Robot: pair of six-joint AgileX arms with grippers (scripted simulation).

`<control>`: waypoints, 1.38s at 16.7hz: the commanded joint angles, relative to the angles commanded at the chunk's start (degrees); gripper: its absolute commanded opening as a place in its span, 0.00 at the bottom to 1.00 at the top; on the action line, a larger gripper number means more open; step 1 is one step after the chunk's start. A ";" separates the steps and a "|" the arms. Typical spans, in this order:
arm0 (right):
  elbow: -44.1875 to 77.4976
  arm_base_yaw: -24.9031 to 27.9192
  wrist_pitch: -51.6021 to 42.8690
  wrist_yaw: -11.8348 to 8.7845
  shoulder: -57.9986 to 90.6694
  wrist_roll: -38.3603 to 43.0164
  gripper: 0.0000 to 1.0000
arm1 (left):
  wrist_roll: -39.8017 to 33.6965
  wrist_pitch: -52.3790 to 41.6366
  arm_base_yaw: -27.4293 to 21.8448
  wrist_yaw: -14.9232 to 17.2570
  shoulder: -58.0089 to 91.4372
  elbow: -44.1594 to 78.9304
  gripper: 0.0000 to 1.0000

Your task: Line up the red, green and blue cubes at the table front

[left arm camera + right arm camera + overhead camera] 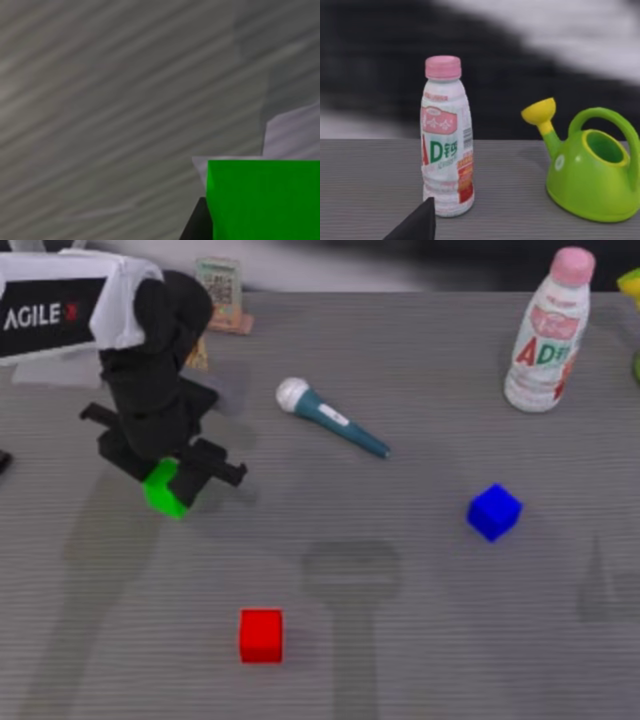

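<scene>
Bottle (546, 335) label reads "AD"; arm (60, 308) reads "AGILE".

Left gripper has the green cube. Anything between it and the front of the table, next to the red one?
Nothing visible. The left gripper holds the green cube; bare table lies between it and the red cube. The microphone sits farther back.

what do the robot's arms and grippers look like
The left arm in the top view has a white link with a black panel reading AGILE in white and a red mark, then a bulky black wrist. Its gripper is black and angular, with flat bar-like fingers. Of the right arm only a black finger tip shows, in the right wrist view.
</scene>
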 joint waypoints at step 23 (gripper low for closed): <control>0.00 0.00 0.00 0.00 0.00 0.00 1.00 | -53.42 -7.62 -27.14 -0.74 -4.97 1.29 0.00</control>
